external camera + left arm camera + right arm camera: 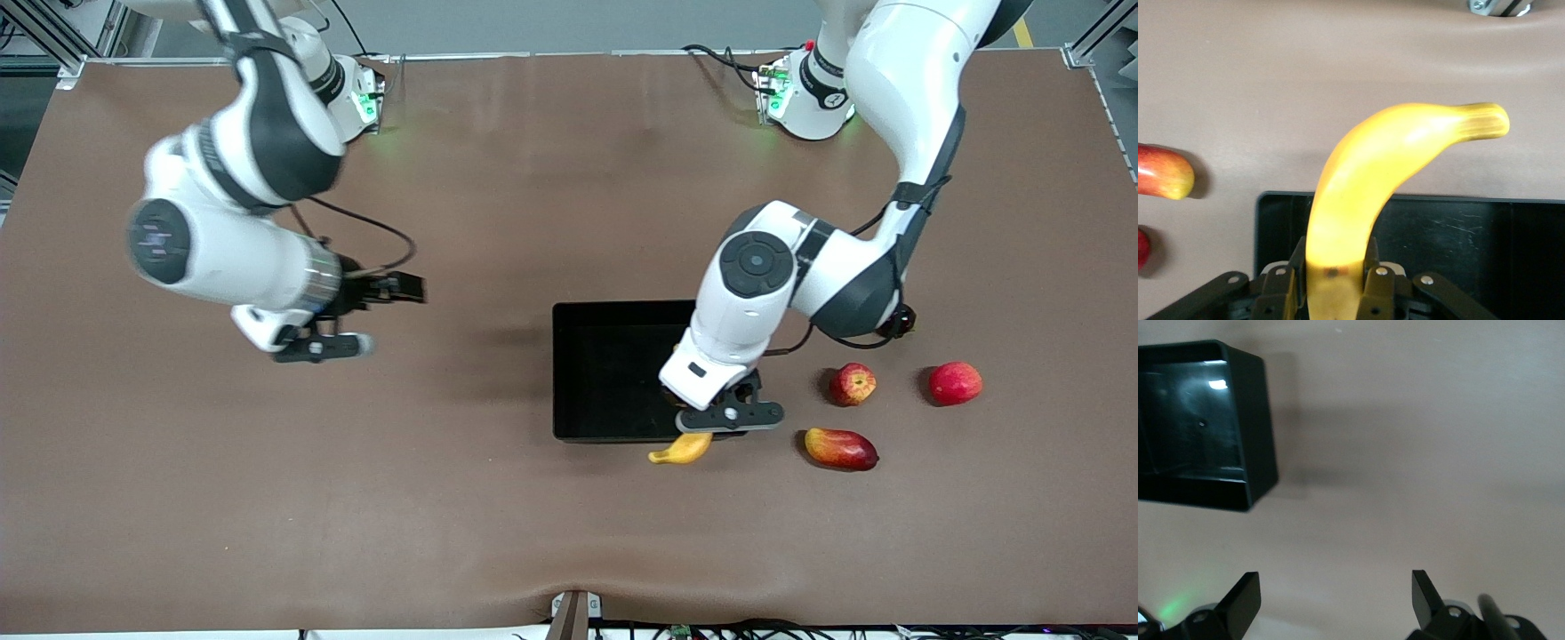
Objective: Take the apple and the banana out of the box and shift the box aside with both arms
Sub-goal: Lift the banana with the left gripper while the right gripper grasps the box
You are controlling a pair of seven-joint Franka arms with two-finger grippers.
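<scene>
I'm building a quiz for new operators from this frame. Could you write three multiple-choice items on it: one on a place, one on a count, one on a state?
1. Where is the banana?
A. In the left gripper, over the bin's rim nearest the front camera
B. Lying flat in the bin
C. Beside the mango on the table

2. How many fruits lie on the table outside the bin?
A. One
B. Three
C. Five

3. What state is the right gripper in?
A. Shut on the apple
B. Shut on the bin
C. Open, holding nothing

Key: 1 A, the left wrist view shows the fingers clamped on the banana's end. 2 B, apple, mango and a plain red fruit. 3 C, its fingers stand apart over bare table.
</scene>
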